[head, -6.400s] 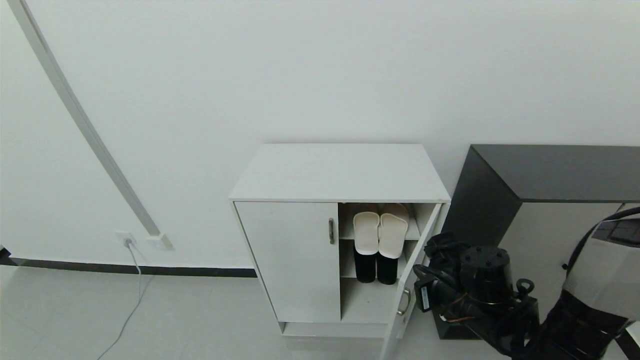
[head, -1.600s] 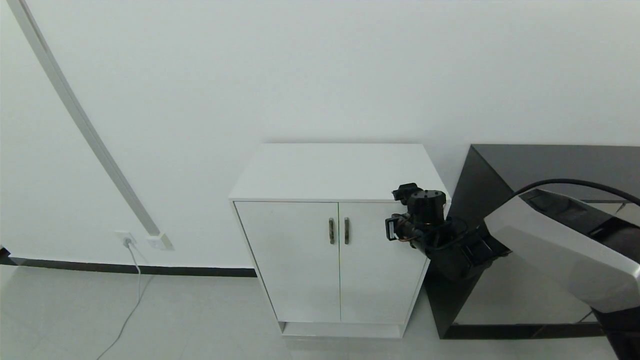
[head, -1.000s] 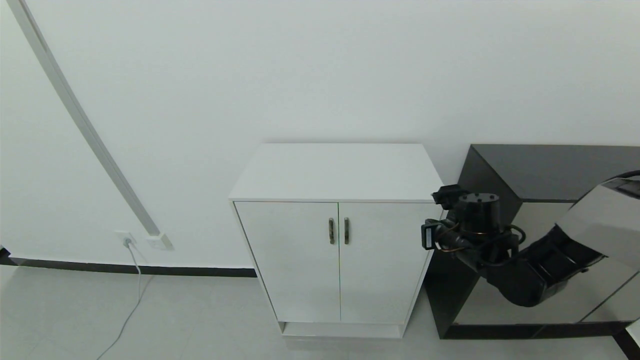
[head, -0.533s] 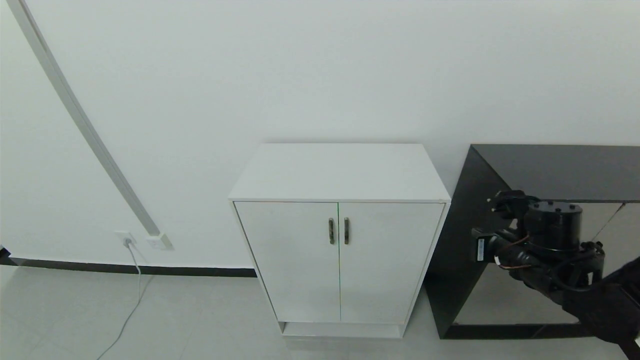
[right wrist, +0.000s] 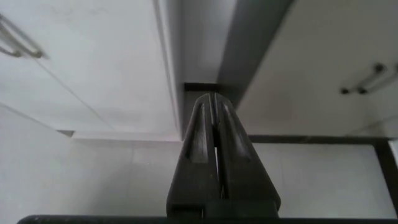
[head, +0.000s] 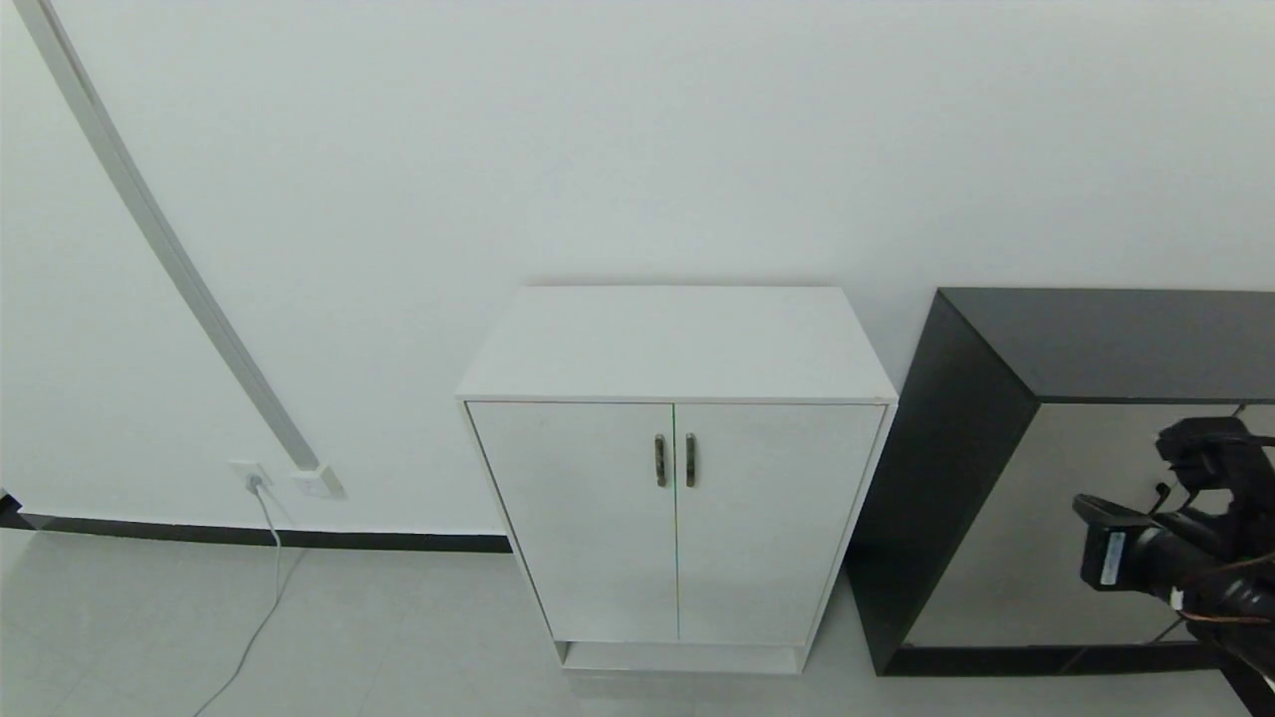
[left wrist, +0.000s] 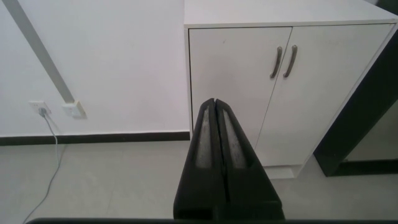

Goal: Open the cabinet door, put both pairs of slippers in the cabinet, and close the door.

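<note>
Cabinet door is now shut on the slippers, right tool, pressed together, backs off to 4 o'clock, left tool pressed together too; task looks finished.

cabinet against wall | other unit just right | socket left

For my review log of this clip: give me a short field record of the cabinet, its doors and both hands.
cabinet: white, against the wall, black unit beside it
doors: both shut, handles side by side at the centre
left hand: shut, empty, pointing at the cabinet front
right hand: shut, empty, pointing toward the gap between cabinet and black unit
</note>
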Controlling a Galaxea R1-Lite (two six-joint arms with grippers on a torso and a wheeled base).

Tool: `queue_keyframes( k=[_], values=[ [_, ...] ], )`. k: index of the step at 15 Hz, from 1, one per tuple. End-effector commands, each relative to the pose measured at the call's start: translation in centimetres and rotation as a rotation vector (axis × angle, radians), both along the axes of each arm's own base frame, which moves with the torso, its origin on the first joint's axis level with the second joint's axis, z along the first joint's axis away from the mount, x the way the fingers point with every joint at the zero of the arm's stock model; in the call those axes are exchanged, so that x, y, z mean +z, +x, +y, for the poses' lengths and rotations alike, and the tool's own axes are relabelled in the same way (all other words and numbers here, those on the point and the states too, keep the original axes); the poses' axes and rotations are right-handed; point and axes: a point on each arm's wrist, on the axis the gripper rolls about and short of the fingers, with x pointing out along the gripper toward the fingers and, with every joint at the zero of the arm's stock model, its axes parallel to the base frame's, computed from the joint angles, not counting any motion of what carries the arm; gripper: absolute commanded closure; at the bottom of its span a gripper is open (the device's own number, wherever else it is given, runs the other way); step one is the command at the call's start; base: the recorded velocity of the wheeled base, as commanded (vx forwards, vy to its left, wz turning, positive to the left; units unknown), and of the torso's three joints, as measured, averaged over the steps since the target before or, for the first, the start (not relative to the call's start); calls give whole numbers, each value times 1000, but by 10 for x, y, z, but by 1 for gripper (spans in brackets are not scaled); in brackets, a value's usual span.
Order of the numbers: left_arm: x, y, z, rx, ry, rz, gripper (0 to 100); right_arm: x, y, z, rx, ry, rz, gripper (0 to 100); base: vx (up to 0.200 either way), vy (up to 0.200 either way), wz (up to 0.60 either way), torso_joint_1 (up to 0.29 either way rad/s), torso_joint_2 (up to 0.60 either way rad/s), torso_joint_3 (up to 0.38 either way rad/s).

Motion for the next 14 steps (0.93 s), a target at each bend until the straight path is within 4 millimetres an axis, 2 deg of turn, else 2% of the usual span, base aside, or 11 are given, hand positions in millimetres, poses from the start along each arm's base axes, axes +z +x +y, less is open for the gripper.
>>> queue_keyframes(
  k=[1, 4, 6, 14],
  values=[
    [0, 0, 0, 0, 0, 2, 100, 6, -32, -19, -69, -6, -51, 100, 0, 0, 0, 0, 0, 0],
    [0, 0, 0, -1, 1, 1, 100, -1, -67, -29, -62, -16, -62, 100, 0, 0, 0, 0, 0, 0],
    [0, 0, 0, 0, 1, 1, 100, -6, -81, -30, -37, -30, -21, 100, 0, 0, 0, 0, 0, 0],
    [0, 0, 0, 0, 1, 2, 100, -28, -122, -29, 132, -1, 218, 100, 0, 0, 0, 0, 0, 0]
  ],
)
